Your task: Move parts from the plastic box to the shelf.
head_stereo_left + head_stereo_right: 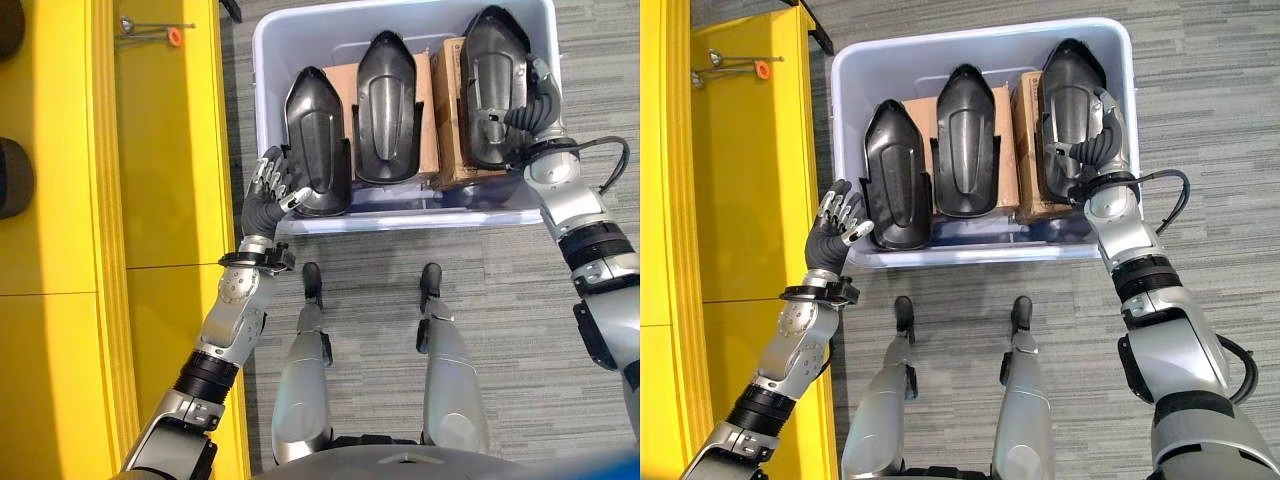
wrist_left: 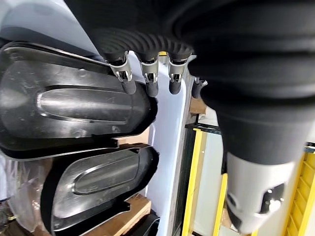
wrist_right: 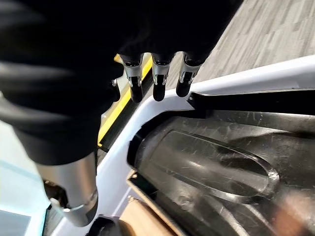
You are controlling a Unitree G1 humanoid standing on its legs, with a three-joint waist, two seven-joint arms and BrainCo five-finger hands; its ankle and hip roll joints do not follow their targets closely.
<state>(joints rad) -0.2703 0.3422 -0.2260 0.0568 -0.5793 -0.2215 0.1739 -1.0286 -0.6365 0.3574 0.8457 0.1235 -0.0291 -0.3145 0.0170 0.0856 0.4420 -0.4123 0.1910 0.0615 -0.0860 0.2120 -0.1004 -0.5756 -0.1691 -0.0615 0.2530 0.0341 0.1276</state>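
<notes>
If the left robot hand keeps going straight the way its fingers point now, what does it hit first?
Probably the leftmost black part in the plastic box. The left robot hand sits at the box's near-left corner, fingers angled toward that part, though depth is unclear.

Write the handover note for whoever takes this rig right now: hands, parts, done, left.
Left hand: open, at the plastic box's left near corner, beside the left black part, holding nothing.
Right hand: against the right black part by the box's right wall; grip unclear.
Middle black part and both others stand in the box against cardboard boxes.
Done: none moved.
Left: all three to the yellow shelf.
</notes>
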